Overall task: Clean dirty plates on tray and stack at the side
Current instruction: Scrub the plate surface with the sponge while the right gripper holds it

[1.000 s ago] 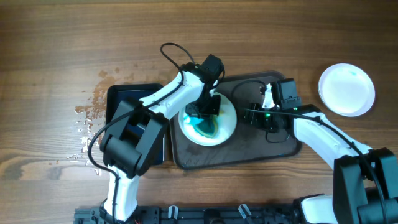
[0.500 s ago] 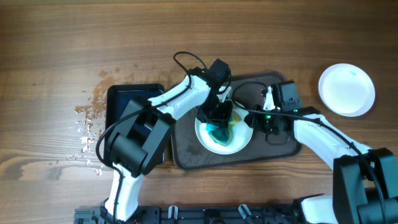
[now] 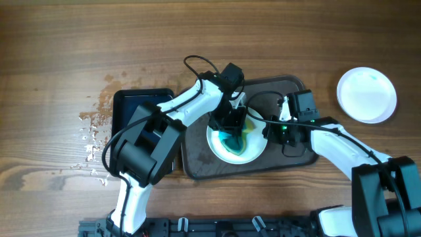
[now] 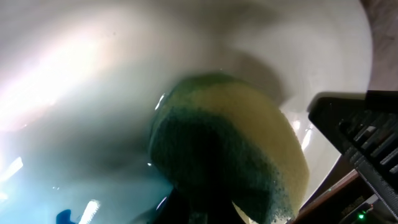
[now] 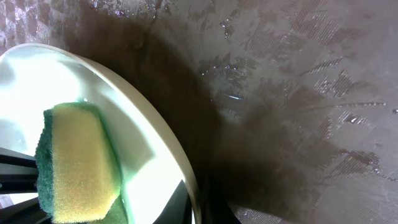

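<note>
Scrubbing a smeared plate while one clean plate waits aside

Overhead: the left gripper (image 3: 230,124) is clamped on a sponge (image 3: 233,137) pressed onto the dirty plate (image 3: 248,153), which lies mid-way along the brown tray (image 3: 297,155). The right gripper (image 3: 271,127) is pinched shut on that plate's right rim. A clean white plate (image 3: 366,94) lies alone on the table (image 3: 66,52) at far right, off the tray, and a black tray (image 3: 128,108) sits left. Left wrist: the sponge rests on wet white glaze, with teal wash pooled at lower left. Right wrist: the rim runs down towards the jaws, with bare wet tray beyond. Judging by this, one plate is finished and this one is mid-wipe. No third plate is visible, and stacking is not yet begun.
</note>
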`<state>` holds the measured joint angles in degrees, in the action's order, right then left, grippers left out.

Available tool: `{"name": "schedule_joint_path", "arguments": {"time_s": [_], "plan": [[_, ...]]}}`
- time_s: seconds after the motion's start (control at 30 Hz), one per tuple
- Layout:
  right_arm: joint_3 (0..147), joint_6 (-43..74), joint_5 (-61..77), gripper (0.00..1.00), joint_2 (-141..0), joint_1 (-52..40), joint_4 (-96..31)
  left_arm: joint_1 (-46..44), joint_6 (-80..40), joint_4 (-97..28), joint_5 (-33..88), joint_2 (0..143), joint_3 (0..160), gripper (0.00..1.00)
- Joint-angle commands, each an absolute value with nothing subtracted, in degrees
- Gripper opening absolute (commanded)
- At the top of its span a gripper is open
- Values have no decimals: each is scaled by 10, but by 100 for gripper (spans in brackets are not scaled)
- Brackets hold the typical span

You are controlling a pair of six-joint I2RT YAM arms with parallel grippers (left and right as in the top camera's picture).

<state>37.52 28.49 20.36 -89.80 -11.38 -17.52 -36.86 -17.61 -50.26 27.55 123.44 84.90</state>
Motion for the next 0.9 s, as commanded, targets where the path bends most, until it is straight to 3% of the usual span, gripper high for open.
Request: {"name": "schedule_joint_path", "arguments": {"time_s": [0.0, 0.2, 0.5, 0.87], "plan": [[367, 315, 195, 5, -907, -118, -171, -378, -177, -573, 161, 1282, 820, 4], [367, 315, 195, 5, -907, -118, -171, -378, -229, -631, 5, 1280, 822, 4], [367, 315, 195, 5, -907, -118, -171, -385, -177, -633, 95, 1273, 853, 4], [367, 315, 195, 5, -907, -118, -171, -385, -200, -669, 73, 1188, 893, 4]]}}
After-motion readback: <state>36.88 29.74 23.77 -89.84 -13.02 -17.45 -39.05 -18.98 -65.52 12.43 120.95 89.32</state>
